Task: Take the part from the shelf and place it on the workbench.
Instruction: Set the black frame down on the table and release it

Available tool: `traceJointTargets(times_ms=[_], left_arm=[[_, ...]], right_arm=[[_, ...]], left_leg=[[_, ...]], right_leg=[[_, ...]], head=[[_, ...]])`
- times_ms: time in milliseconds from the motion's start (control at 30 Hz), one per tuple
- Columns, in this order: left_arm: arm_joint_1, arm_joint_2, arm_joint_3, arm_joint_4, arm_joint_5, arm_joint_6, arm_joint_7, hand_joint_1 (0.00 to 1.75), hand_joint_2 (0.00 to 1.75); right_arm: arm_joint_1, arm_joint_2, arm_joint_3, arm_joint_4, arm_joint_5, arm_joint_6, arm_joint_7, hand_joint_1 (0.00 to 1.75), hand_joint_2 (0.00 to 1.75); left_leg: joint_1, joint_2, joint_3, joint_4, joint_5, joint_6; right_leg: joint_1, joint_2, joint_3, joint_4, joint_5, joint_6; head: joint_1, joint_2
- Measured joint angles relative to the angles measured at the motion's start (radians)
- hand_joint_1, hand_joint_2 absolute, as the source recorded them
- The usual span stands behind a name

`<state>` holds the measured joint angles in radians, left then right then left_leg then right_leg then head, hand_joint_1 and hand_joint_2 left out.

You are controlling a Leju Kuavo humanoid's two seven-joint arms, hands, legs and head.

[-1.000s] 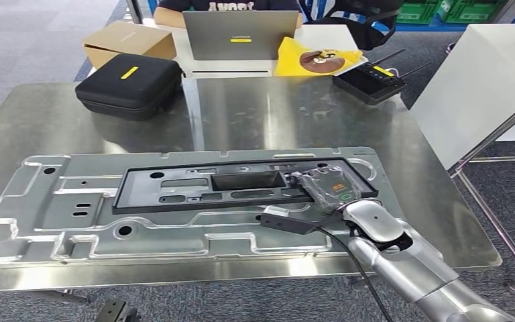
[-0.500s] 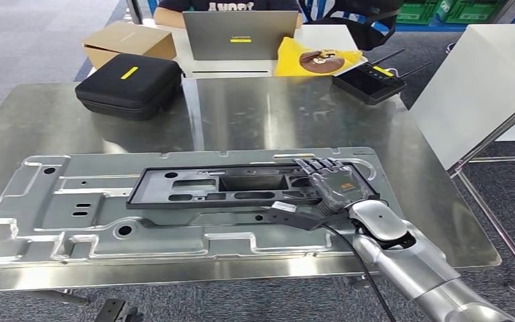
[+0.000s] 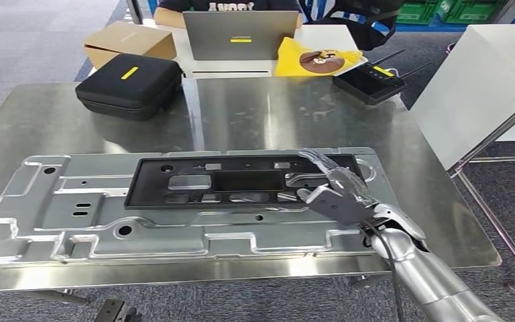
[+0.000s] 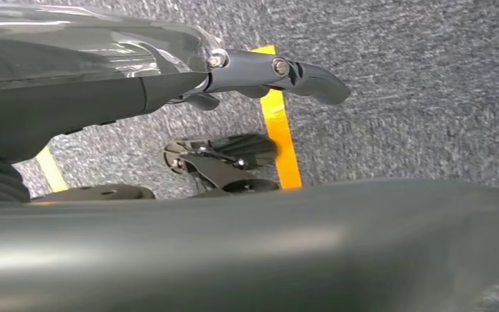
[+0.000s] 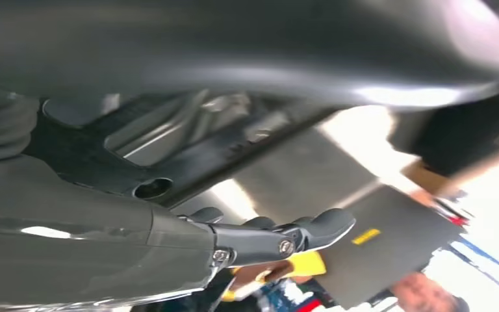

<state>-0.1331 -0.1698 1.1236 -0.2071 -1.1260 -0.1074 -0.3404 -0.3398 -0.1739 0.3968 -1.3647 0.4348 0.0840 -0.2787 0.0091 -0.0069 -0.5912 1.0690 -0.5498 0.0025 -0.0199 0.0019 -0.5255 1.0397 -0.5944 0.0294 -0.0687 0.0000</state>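
The black part (image 3: 241,182) lies flat on the grey metal panel (image 3: 74,215) on the steel tabletop (image 3: 241,114). My right hand (image 3: 338,191) hovers at its three o'clock end, fingers (image 3: 318,161) spread, holding nothing. My left hand (image 4: 169,84) hangs over the carpet floor (image 4: 396,84), fingers straight and holding nothing.

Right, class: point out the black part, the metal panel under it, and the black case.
black part (image 3: 174,196), head view, left end of its frame.
metal panel (image 3: 53,215), head view, bare left section.
black case (image 3: 129,86), head view, lid.

Black plastic frame (image 3: 241,181): long, rectangular, several cutouts, lying flat on grey metal panel (image 3: 74,215) on steel workbench (image 3: 255,114), lengthwise 9-to-3 o'clock, toward panel's 12 o'clock edge.
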Motion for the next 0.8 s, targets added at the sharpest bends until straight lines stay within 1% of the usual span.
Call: traceJointTargets(times_ms=[100,167,233,400,533,633,800], left_arm=[[0.003,0.000,0.000,0.000,0.009,-0.004,-0.009,0.00,0.00],[0.006,0.000,0.000,0.000,0.013,-0.003,-0.013,0.00,0.00],[0.009,0.000,0.001,0.000,0.016,-0.002,-0.014,0.00,0.00],[0.013,0.000,0.005,0.000,0.026,0.003,-0.014,0.00,0.00],[0.016,0.001,0.011,0.000,0.033,0.004,-0.017,0.00,0.00],[0.019,0.001,0.014,0.000,0.041,0.004,-0.024,0.00,0.00],[0.027,0.001,0.024,0.000,0.050,0.002,-0.038,0.00,0.00]], right_arm=[[0.068,-0.006,-0.064,-0.096,-0.156,0.029,-0.064,0.00,0.00],[0.115,-0.011,-0.105,-0.167,-0.226,0.044,-0.091,0.00,0.00],[0.155,-0.019,-0.142,-0.235,-0.266,0.057,-0.100,0.00,0.00],[0.220,-0.046,-0.216,-0.355,-0.318,0.072,-0.111,0.00,0.00],[0.262,-0.058,-0.261,-0.427,-0.356,0.077,-0.147,0.00,0.00],[0.306,-0.049,-0.292,-0.507,-0.377,0.074,-0.221,0.00,0.00],[0.399,0.010,-0.319,-0.679,-0.336,0.050,-0.358,0.00,0.00]], left_leg=[[0.000,0.000,0.000,0.000,0.000,0.000],[0.000,0.000,0.000,0.000,0.000,0.000],[0.000,0.000,0.000,0.000,-0.001,0.000],[0.000,0.000,0.000,0.000,-0.001,0.000],[0.000,0.000,0.000,0.000,-0.001,0.000],[0.000,0.000,0.000,0.000,-0.001,0.000],[0.000,0.000,0.000,-0.001,-0.001,0.000]], right_leg=[[0.000,0.000,0.000,0.000,0.000,0.000],[0.000,0.000,0.000,0.000,0.000,0.000],[0.000,0.000,0.000,0.000,0.000,0.000],[0.000,0.000,0.000,0.000,0.000,0.000],[0.000,0.000,0.000,0.000,0.000,0.000],[0.000,0.000,0.000,0.000,0.000,0.000],[0.000,0.000,0.000,0.000,-0.002,-0.001]], head=[[0.000,0.000],[0.000,0.000],[0.000,0.000],[0.000,0.000],[0.000,0.000],[0.000,0.000],[0.000,0.000]])
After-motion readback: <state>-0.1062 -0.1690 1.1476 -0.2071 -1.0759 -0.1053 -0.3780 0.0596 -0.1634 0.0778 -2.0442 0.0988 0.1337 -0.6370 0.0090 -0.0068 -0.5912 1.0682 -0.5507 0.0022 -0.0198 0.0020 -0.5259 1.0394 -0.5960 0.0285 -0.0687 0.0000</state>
